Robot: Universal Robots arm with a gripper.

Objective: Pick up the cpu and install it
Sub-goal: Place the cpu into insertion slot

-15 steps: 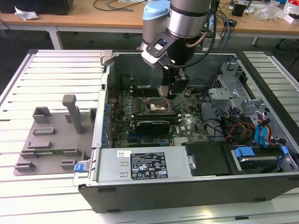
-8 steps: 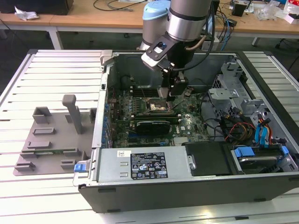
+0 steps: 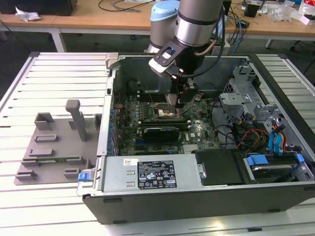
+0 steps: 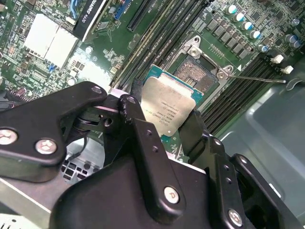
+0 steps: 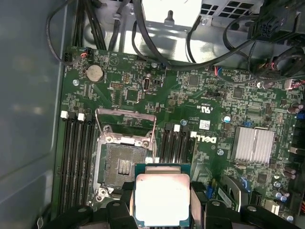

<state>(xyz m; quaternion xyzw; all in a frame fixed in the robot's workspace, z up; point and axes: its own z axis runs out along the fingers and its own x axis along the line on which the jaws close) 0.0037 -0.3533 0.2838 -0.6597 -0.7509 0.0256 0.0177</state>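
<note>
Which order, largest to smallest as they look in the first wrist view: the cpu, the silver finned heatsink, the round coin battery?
1. cpu, though it is nearest the camera, which flatters its size.
2. silver finned heatsink.
3. round coin battery, clearly smallest.

silver-grey arm (image 3: 197,22) with a pale blue joint cap (image 3: 165,12) and a thin looping cable (image 3: 210,45) — its gripper (image 4: 167,119) is matte black, jointed links studded with silver screws (image 4: 170,193).
</note>
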